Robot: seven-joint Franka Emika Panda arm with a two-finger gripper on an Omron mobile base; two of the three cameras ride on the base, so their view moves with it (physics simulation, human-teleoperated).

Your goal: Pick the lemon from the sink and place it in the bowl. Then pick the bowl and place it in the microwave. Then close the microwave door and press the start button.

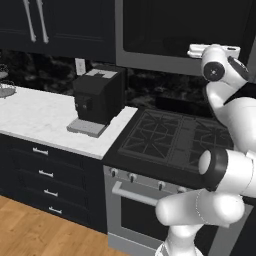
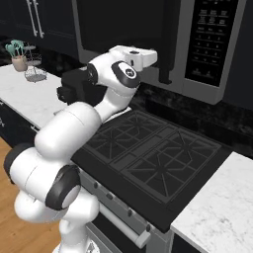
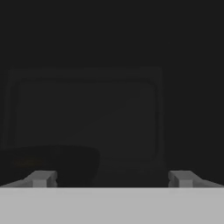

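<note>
In your hand view the scene is very dark: the bowl (image 3: 52, 164) is a faint black curve at lower left, its lower part cut off at the bottom. Whether anything lies inside it cannot be told. Behind it the microwave (image 3: 87, 113) shows as a dim rounded rectangle, possibly its back wall.

In your left base view the arm covers the right side of the stove (image 1: 170, 137), and the microwave's top is cut by the edge. In your right base view the utensil holder (image 2: 20, 58) at far left is small but clearly visible.
</note>
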